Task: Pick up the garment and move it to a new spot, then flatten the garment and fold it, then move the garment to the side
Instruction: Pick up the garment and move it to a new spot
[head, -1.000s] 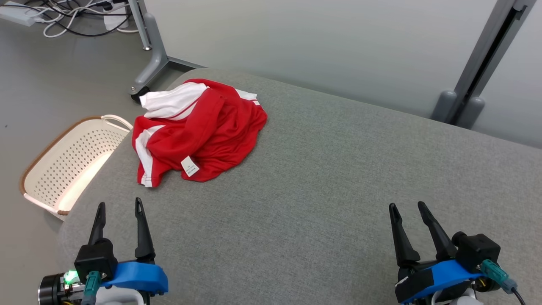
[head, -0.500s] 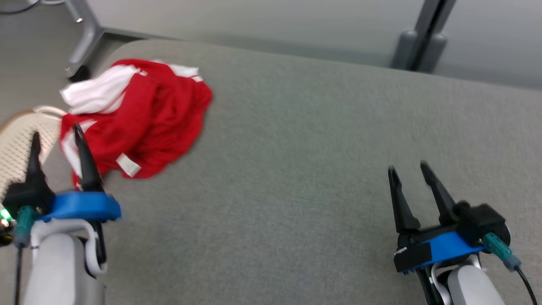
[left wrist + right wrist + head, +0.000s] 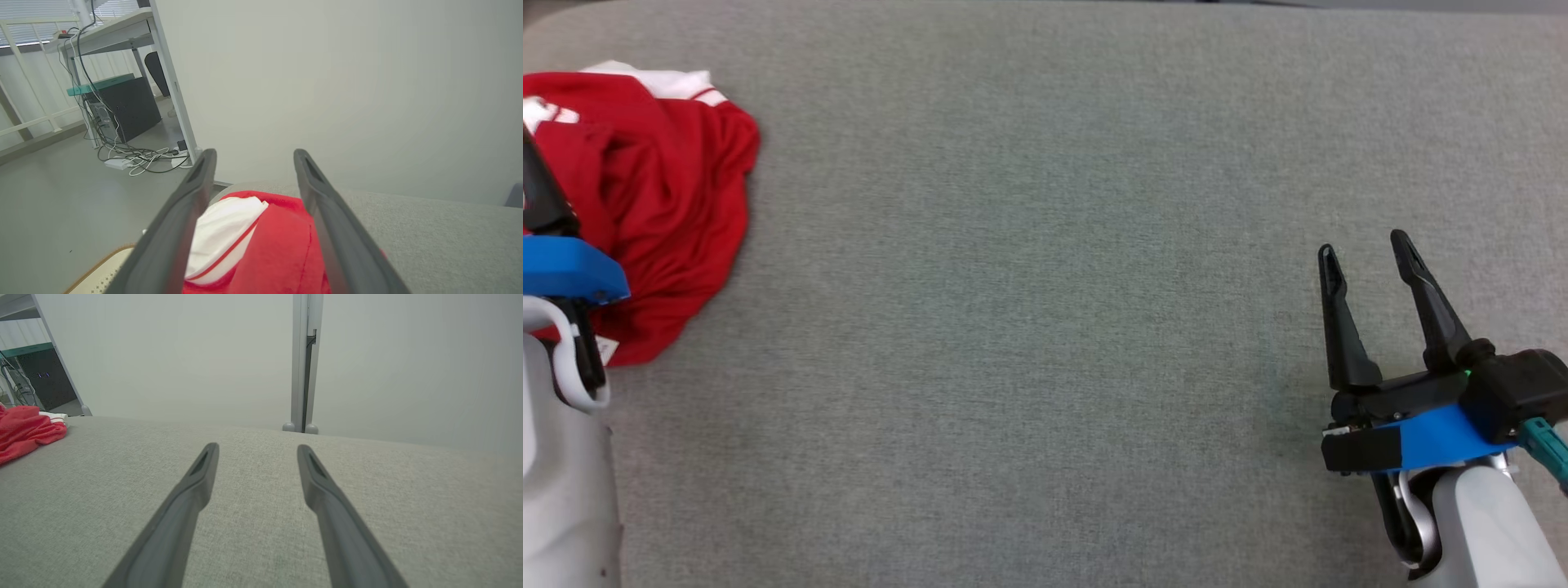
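Pale wall (image 3: pixel 367 81); grey floor (image 3: pixel 61 192); desk (image 3: pixel 114 27) over cable tangle (image 3: pixel 139 157); grey post (image 3: pixel 300 363).

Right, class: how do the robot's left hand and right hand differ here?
The left hand reaches over the red garment; the right hand is over bare grey surface, far from it. In the head view the left hand is cut off at the edge; the right hand is whole. Both are open and empty.

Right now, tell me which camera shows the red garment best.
Head view: most of the crumpled garment shows from above, cropped at the left edge. Left wrist view catches part between the fingers of the left claw; right wrist view, a distant corner.
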